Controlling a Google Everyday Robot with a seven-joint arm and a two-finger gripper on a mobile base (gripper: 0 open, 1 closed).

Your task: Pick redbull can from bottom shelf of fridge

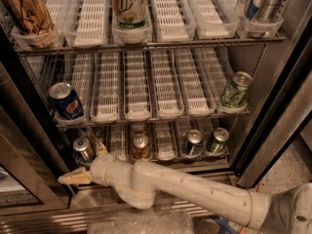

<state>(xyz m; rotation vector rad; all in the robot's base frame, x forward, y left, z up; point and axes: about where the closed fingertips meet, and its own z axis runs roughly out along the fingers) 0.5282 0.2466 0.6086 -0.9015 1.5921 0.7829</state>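
Note:
The redbull can (pixel 83 149), slim and silver with blue patches, stands at the left end of the bottom shelf (pixel 165 141) of the fridge (pixel 273 126). My gripper (pixel 87 163) is low at the shelf's front left, at the end of the white arm that reaches in from the lower right. It is open: one tan finger (pixel 73 178) points left below the can, and the other (pixel 101 147) rises just right of the can. It holds nothing.
A copper-brown can (pixel 141 146), a dark can (pixel 193 143) and a green can (pixel 218 140) share the bottom shelf. The middle rack holds a Pepsi can (pixel 66 101) and a green can (pixel 235 89). The top rack holds a 7UP can (pixel 129 6). The door frame (pixel 29 179) stands left.

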